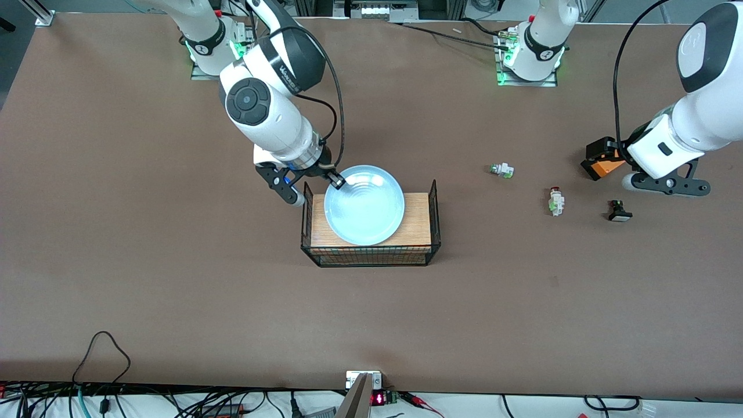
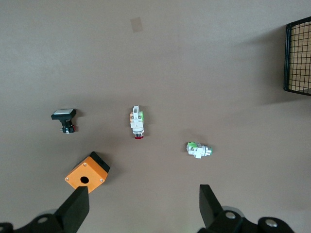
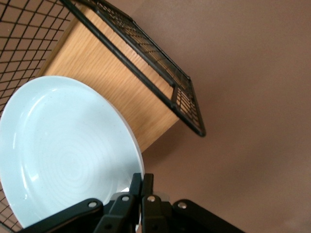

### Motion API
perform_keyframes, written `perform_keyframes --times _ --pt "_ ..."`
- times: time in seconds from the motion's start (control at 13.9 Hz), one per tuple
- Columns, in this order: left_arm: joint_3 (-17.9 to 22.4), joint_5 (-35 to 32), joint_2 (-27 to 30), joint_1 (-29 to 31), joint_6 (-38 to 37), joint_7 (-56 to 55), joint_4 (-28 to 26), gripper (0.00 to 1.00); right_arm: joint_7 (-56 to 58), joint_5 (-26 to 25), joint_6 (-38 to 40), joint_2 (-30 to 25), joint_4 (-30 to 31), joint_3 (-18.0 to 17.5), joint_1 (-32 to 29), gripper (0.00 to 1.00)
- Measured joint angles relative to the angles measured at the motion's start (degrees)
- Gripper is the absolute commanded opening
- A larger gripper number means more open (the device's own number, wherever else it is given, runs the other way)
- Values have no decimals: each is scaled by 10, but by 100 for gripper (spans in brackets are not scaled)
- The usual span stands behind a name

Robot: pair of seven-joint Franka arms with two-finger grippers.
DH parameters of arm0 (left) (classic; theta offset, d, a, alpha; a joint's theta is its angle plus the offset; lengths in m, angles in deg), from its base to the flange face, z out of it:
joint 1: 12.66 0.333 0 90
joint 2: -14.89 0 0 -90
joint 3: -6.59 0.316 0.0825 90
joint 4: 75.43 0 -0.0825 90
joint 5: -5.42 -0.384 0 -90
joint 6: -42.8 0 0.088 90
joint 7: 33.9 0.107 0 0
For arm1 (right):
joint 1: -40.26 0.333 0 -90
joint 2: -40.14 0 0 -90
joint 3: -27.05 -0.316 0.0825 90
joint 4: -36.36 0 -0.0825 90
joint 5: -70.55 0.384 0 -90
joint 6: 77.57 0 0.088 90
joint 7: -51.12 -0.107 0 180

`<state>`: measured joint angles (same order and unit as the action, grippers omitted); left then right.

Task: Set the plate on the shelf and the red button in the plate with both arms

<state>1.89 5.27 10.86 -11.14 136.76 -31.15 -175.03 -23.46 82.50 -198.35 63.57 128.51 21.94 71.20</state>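
The pale-blue plate [image 1: 364, 204] lies over the wooden floor of a black wire basket [image 1: 371, 256]. My right gripper [image 1: 335, 181] is shut on the plate's rim at the edge farther from the front camera; the right wrist view shows its fingers [image 3: 142, 182] pinching the plate [image 3: 63, 145]. I cannot tell whether the plate rests on the wood. The red button [image 1: 556, 201] lies on the table toward the left arm's end, and also shows in the left wrist view [image 2: 137, 124]. My left gripper [image 1: 667, 184] hangs open and empty [image 2: 143, 199] over the table beside the orange box.
An orange box with a black hole [image 1: 603, 165] [image 2: 87, 174], a white-and-green part without a red cap [image 1: 502, 170] [image 2: 199, 150] and a small black switch with a white top [image 1: 619, 211] [image 2: 64, 118] lie near the red button. The basket's corner shows in the left wrist view [image 2: 297, 58].
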Motion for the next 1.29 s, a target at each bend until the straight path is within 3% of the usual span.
perform_keyframes --times 0.5,0.57,0.65,0.72,1.29 --pt "0 0 0 0 -1 0 0 100 1 -5 -29 12 4 4 3 0" --pt "0 0 0 0 -1 0 0 100 2 -6 -31 13 4 4 4 14" --pt "0 0 0 0 -1 0 0 100 4 -6 -32 14 4 4 4 74" --pt "0 0 0 0 -1 0 0 100 5 -6 -36 16 4 4 5 100" --pt "-1 0 -4 -2 -38 0 -5 100 19 -8 -15 -12 -12 27 3 100"
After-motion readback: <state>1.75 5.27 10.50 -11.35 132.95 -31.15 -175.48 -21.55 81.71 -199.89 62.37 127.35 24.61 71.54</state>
